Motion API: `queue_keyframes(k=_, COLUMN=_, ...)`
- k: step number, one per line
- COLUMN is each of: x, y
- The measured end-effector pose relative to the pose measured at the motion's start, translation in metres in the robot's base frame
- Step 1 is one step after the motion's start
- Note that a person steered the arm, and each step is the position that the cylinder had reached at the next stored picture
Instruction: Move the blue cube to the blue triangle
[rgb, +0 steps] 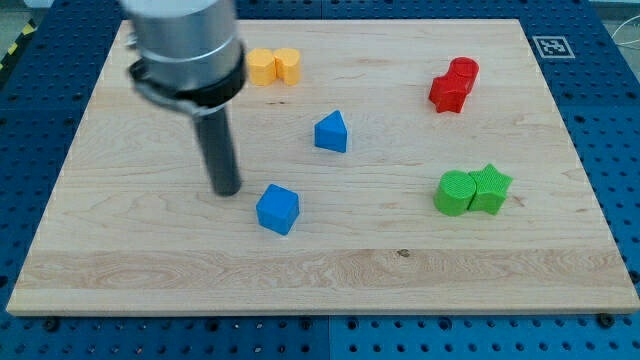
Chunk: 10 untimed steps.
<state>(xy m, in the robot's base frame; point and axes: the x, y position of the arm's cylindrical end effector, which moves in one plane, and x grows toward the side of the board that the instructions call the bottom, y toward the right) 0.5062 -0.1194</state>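
while moving just left of blue cube (277, 209), my tip (227, 190), plain rod, gripping nothing, pre-push; next: swing below-left, shove up-right toward blue triangle (331, 132).

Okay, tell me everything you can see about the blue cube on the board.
The small solid blue plastic-looking cube rests on the light wooden board, a little below centre toward the view's left. It is turned so one corner faces the view's bottom, with its lighter top face and two darker sides showing. No block touches it; the blue triangular block lies apart, up and to the view's right. My tip stands just off its upper-left side, a narrow gap showing.
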Motion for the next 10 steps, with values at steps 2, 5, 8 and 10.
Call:
queue_keyframes(k=2, x=0.032, y=0.043)
queue_keyframes(k=5, x=0.051, y=0.083)
queue_keyframes(k=8, x=0.007, y=0.107)
queue_keyframes(k=10, x=0.014, y=0.077)
